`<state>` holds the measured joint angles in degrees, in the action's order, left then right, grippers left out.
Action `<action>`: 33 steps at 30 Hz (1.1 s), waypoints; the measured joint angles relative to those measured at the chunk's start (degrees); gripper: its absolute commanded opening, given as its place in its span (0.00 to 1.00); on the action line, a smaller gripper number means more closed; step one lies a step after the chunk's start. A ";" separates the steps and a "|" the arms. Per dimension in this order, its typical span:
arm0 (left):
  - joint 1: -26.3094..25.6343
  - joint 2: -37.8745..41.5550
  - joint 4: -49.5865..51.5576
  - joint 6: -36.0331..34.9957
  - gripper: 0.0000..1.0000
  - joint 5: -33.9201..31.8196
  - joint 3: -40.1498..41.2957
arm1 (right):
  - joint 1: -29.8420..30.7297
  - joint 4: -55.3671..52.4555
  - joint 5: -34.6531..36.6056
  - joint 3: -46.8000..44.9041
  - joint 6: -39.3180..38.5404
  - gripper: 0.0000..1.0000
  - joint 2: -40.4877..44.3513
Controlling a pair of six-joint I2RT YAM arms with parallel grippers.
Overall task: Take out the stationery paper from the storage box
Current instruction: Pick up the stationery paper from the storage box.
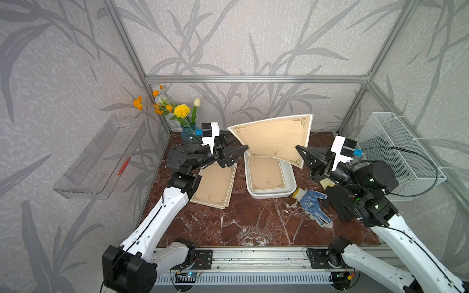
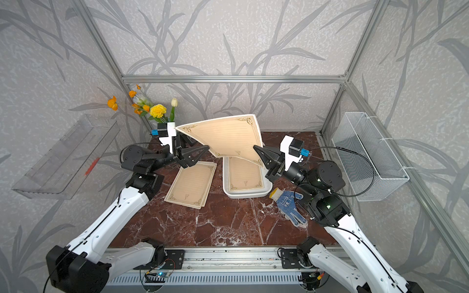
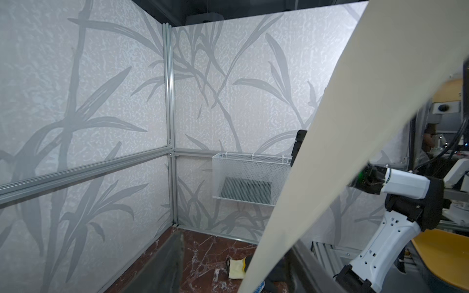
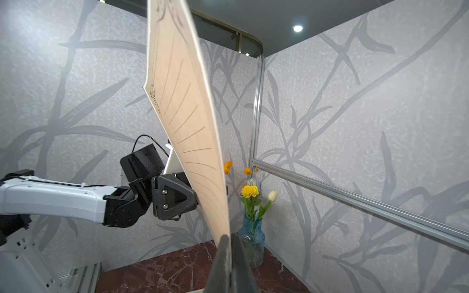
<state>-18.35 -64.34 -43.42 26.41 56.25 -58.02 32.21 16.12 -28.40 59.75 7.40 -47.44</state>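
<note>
Matt stationery paper [image 1: 274, 137]; glossy plastic storage box [image 1: 271, 194]; marble table [image 1: 241, 220].

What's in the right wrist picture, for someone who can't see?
A tan ruled paper sheet with dark scroll corners stands edge-on, pinched by the right tool. The left tool is beside it; a blue glass vase of yellow flowers stands behind.

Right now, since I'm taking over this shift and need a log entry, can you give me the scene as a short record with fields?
right claw: shut on the lower corner of the lifted sheet
lifted sheet: curved, standing on edge above the storage box
left claw: open, jaws either side of the lifted sheet's opposite edge
in box: at least one flat sheet
already out: stack of sheets on the table, left of the box
other: blue dotted glove beside the box
</note>
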 measured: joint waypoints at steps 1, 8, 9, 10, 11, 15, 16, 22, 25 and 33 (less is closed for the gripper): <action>-0.02 0.04 -1.42 1.16 0.49 0.20 -0.09 | 0.00 0.92 -0.70 0.00 0.79 0.00 -0.13; -0.39 1.03 -8.02 8.22 0.34 1.57 -1.25 | -0.22 5.07 -3.85 0.00 5.07 0.00 -1.90; -0.48 1.09 -8.11 8.79 0.31 2.08 -1.75 | -0.31 5.44 -4.20 0.02 5.57 0.00 -2.25; -0.72 1.20 -8.09 9.11 0.27 2.54 -2.34 | -0.42 5.88 -4.66 0.00 6.27 0.00 -2.75; -0.85 1.31 -7.96 9.40 0.24 3.08 -2.99 | -0.55 6.32 -5.11 0.02 6.88 0.00 -3.26; -1.55 1.84 -7.15 9.51 0.14 4.90 -4.22 | -1.38 7.45 -6.19 -0.02 9.25 0.00 -4.61; -1.73 1.99 -6.84 9.49 0.13 5.29 -4.35 | -1.73 7.98 -6.36 -0.11 9.90 0.00 -4.81; -2.36 2.51 -1.42 6.82 0.22 6.80 -5.46 | -4.48 11.47 -7.96 -0.52 14.45 0.00 -5.73; -2.54 2.54 3.06 4.15 0.22 7.37 -6.54 | -5.44 13.25 -9.44 -0.52 16.74 0.00 -6.51; -2.60 2.56 9.75 -0.24 0.12 8.61 -7.28 | -5.75 14.01 -14.58 -0.50 18.95 0.00 -7.39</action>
<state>-20.95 -61.78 -33.67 26.17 64.86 -65.30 26.46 30.13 -42.98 59.24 26.35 -54.83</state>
